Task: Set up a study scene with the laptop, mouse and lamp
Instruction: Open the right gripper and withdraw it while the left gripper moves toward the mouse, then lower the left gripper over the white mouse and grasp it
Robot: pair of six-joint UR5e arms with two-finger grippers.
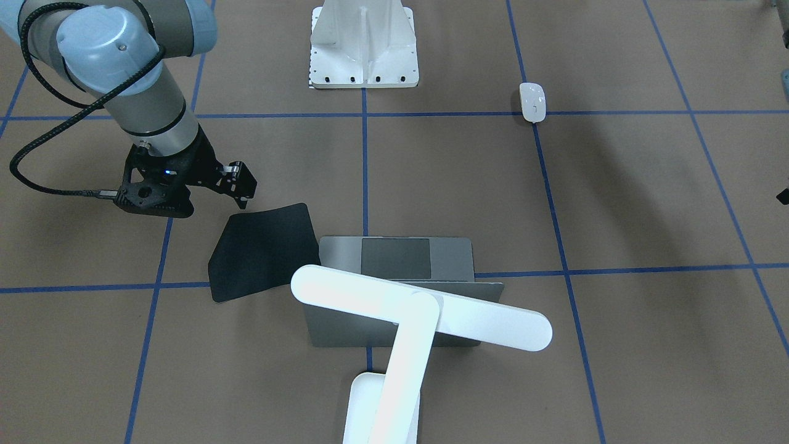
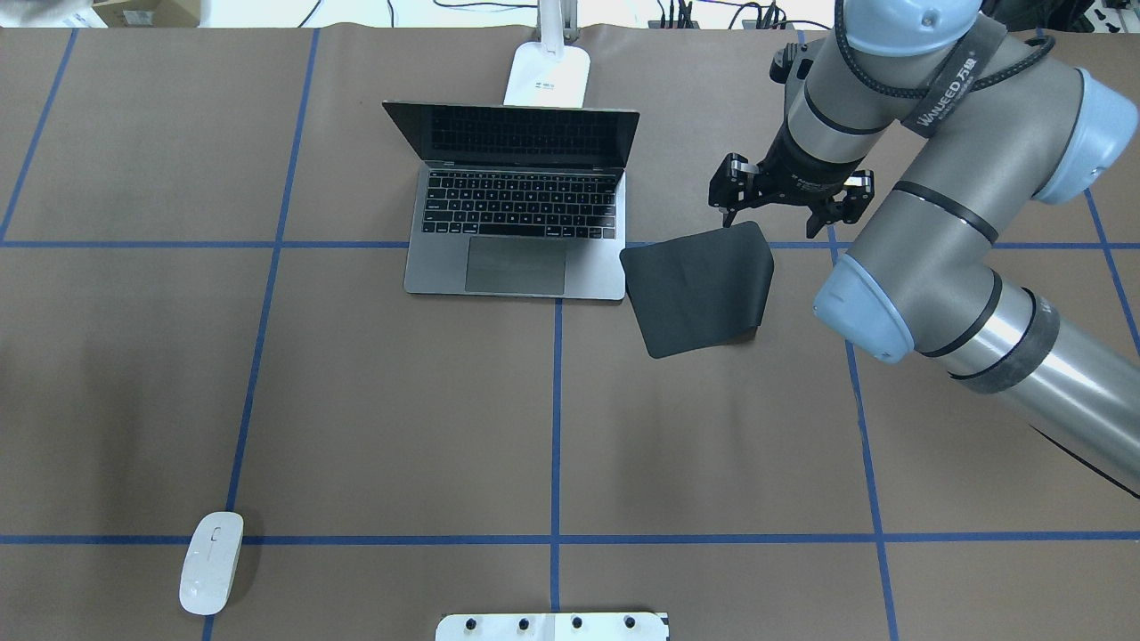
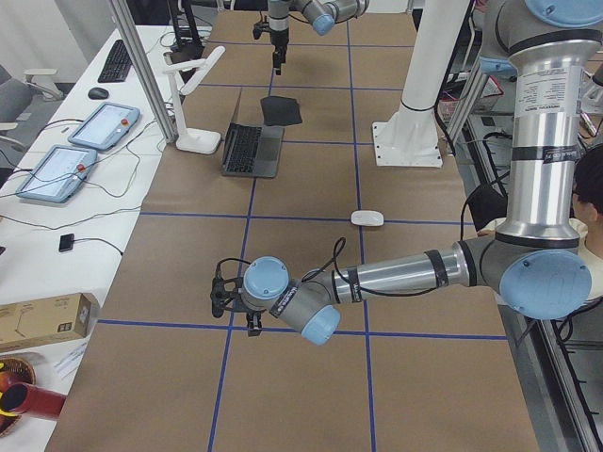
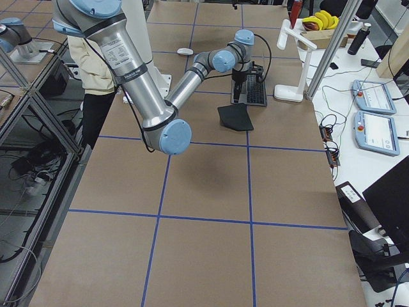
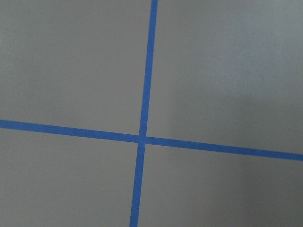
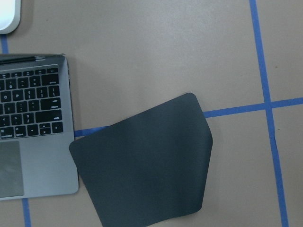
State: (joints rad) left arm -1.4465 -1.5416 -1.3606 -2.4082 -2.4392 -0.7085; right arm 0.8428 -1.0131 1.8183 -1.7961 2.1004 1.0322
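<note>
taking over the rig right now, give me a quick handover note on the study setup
Right gripper: open, empty, hovering over the far edge of the black mouse pad.
Left gripper: over bare table; open or shut, cannot tell.
Laptop: open, mid-table. Lamp: standing just behind it. Pad lies at the laptop's right front corner.
Mouse: far from the laptop, on the robot's near left.
Left to do: probably bring the mouse over to the pad.
</note>
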